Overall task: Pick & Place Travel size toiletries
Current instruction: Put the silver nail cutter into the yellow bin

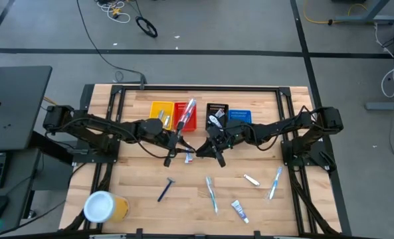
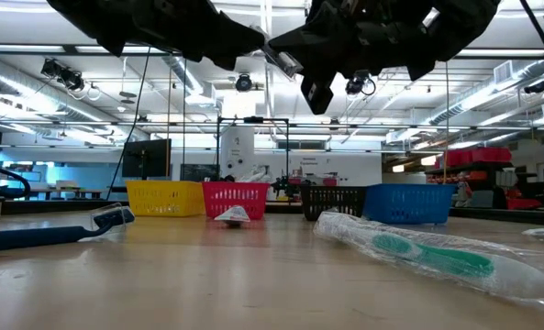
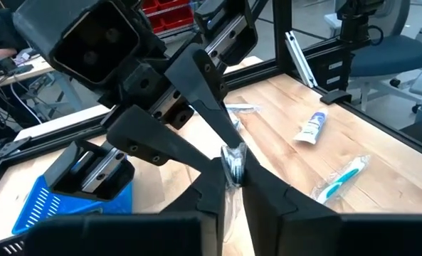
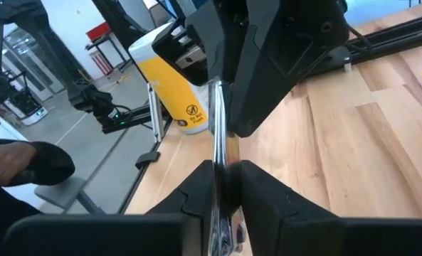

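From above, both grippers met mid-table over one silvery packet (image 1: 189,157). In the left wrist view, the left gripper (image 3: 232,186) was clenched on the packet; in the right wrist view, the right gripper (image 4: 223,174) pinched it too. Pulling apart could tear or drop it.

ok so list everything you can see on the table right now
yellow bin, red bin, black bin, blue bin: one each, in a row at the far side
toothbrushes: 3, wrapped; one sticking out of the red bin, two on the near side
razor: 1, dark blue, near left
tubes: 2; one white and blue, near edge, one mid-table under the claws
small white item: 1, between the two near toothbrushes
cup: 1, yellow, white lid, near-left corner
silvery packet: 1, held above mid-table
left claw: shut on the silvery packet
right claw: shut on the same packet
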You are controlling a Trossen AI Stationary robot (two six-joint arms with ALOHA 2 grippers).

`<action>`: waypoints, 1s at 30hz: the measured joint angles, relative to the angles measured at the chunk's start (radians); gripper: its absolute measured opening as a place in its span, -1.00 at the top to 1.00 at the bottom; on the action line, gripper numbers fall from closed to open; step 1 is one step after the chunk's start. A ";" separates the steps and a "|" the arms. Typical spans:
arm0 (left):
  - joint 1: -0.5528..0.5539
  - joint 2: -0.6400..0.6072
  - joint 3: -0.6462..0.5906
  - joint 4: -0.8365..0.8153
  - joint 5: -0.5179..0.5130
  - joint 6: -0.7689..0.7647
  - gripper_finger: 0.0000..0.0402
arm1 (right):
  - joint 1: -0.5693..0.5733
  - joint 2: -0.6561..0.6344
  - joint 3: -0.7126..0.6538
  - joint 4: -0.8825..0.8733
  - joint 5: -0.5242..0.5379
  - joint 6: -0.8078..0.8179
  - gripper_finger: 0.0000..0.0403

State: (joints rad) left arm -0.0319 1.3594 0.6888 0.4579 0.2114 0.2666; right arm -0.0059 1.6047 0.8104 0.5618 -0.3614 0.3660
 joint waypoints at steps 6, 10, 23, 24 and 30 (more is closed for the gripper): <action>0.000 0.000 0.000 -0.029 -0.007 0.003 0.82 | -0.003 0.000 0.000 -0.004 -0.066 -0.008 0.45; 0.000 0.000 0.000 -0.091 -0.015 -0.002 0.81 | -0.016 0.000 0.000 -0.062 -0.077 -0.005 0.32; 0.001 0.000 0.000 -0.401 -0.597 -0.026 0.82 | -0.053 0.000 0.000 -0.498 0.186 -0.031 0.24; 0.000 0.000 0.000 -0.419 -0.663 -0.030 0.82 | -0.053 0.000 0.000 -0.509 0.186 -0.031 0.24; 0.005 0.000 0.000 -0.597 -1.030 -0.148 0.81 | -0.042 0.000 0.000 -0.507 0.186 -0.031 0.24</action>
State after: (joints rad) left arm -0.0271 1.3594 0.6891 -0.1393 -0.8190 0.1184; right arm -0.0481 1.6047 0.8104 0.0549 -0.1757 0.3351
